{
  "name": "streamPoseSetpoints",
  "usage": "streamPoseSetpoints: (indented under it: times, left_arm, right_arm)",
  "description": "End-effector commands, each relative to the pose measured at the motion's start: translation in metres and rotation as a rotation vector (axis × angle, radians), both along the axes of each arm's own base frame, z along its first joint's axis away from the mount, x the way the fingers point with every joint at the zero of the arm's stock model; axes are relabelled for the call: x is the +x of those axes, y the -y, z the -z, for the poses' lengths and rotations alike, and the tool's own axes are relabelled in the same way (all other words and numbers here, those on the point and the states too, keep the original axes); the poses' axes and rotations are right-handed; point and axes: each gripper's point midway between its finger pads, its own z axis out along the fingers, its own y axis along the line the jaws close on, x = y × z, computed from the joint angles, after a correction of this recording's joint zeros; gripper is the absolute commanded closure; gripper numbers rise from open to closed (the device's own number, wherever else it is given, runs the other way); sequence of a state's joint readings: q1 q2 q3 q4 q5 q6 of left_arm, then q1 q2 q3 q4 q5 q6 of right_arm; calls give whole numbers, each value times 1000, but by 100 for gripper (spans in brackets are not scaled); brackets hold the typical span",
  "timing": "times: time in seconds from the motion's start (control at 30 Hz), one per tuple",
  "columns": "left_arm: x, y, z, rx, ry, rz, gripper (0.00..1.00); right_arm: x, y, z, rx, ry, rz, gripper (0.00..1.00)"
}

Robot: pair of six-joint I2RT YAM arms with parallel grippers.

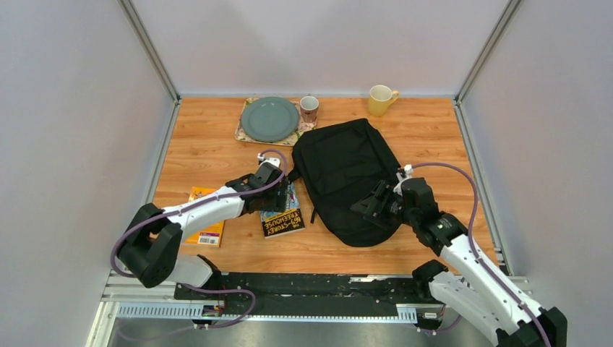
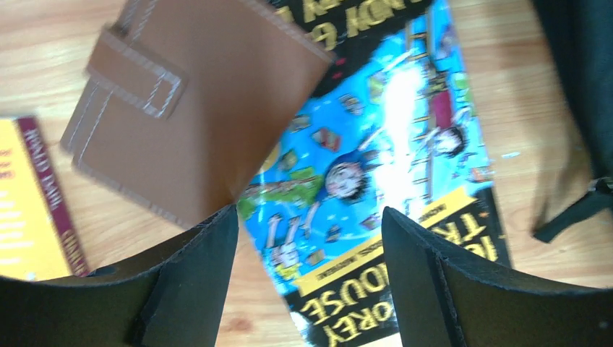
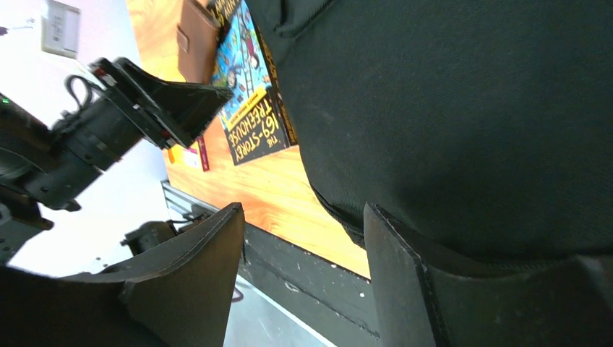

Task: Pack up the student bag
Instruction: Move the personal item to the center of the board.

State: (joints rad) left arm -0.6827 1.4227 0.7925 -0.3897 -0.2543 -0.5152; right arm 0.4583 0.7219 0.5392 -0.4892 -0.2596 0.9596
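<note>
While both arms reach inward over the table (image 1: 434, 137), the backpack (image 1: 347, 177) lies flat at mid-table, a little right of centre; black fabric, rounded end toward the near edge, far end close to the placemat (image 1: 243, 134) and the small mug (image 1: 309, 108).

Left claw (image 2: 307, 217) hangs above the picture book (image 2: 376, 166), just left of the backpack; its fingers (image 2: 209, 246) are spread wide with nothing between them; whether they touch the cover cannot be told. A brown wallet (image 2: 195, 101) with a stitched tab lies across one corner of that book; a yellow book (image 2: 22, 202) sits further left on the wood, apart from the picture book.

Right claw (image 3: 303, 213) is at the near, rounded end of the backpack; fingers (image 3: 405, 275) spread apart, gripping nothing; one finger sits low against the dark fabric, contact uncertain; bare wood and the table's black front rail show in the gap. From this wrist view the picture book lies just beside the backpack's left edge, the wallet beyond it.

Far side of the table: a green plate (image 1: 269, 119) on the placemat, the small mug beside it, a yellow mug (image 1: 379, 100) well to the right near the back wall.
</note>
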Motion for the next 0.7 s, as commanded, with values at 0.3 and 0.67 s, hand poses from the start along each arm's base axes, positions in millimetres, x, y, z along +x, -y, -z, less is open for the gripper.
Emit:
streamPoseSetpoints:
  times: [0.3,0.67]
  left_arm:
    - [17,-25,-28,-217,73,-41,18]
    - [-4,26,-87,-501,114,142,24]
  right_arm:
    - [8,-95,-17,-52,73,-268,35]
    - [12,-106,0,-78,38,-253,35]
